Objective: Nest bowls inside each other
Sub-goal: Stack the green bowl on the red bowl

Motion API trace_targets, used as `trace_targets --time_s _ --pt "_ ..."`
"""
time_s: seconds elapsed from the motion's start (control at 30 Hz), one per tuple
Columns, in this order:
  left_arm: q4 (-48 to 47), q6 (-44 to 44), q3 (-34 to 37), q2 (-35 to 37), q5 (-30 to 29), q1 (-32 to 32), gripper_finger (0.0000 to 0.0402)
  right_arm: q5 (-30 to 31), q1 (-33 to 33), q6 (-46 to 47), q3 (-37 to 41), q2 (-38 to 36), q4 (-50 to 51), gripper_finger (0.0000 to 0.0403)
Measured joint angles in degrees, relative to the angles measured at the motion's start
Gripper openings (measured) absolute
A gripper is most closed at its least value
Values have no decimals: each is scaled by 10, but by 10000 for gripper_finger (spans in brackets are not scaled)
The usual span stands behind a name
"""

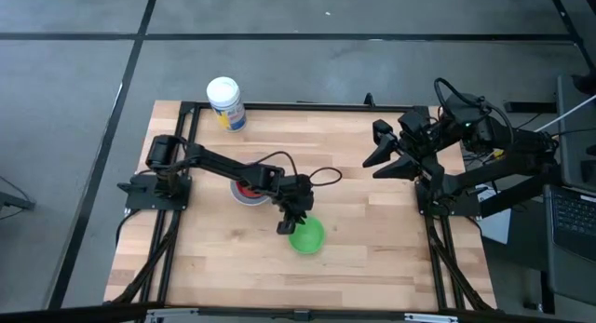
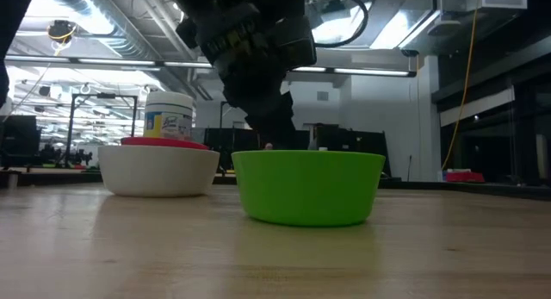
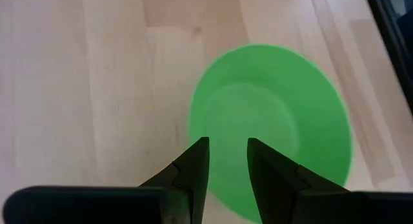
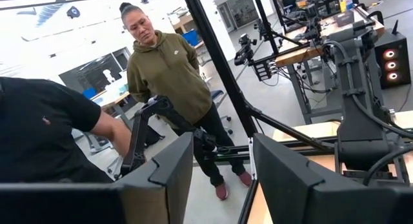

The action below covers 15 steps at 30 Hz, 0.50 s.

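Observation:
A green bowl (image 1: 306,236) (image 2: 308,187) (image 3: 271,121) stands upright on its base on the wooden table, near the middle. My left gripper (image 1: 291,221) (image 3: 228,156) is open and slants down, its fingertips at the bowl's far-left rim. To the left stands a white bowl (image 1: 244,196) (image 2: 157,168) with a red bowl (image 1: 247,185) (image 2: 164,142) nested in it, partly under my left arm. My right gripper (image 1: 377,155) (image 4: 222,166) is open, raised high over the table's right side and holding nothing. My left gripper stands with its open fingers (image 3: 197,166) over the green bowl's rim (image 3: 213,185), slanting down from the far left. In the low view the bowl hides the fingertips, so I cannot tell whether they touch it.
A white-lidded cylindrical container (image 1: 225,102) (image 2: 169,118) stands upright at the table's far left edge. Bare wood lies in front of and to the right of the green bowl. Two people (image 4: 171,82) stand in the room beyond the table.

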<state>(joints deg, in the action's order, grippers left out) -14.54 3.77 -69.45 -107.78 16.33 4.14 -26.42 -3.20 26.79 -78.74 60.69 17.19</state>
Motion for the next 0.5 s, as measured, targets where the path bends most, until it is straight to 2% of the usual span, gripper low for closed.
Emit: trace_targets --time_s 0.3,0.5 --pt "11 -9 0 -2 -12 -10 102 -2 0 1 0 0 0 156" --pt "24 -12 1 -35 0 -13 102 -2 0 11 0 0 -1 165"
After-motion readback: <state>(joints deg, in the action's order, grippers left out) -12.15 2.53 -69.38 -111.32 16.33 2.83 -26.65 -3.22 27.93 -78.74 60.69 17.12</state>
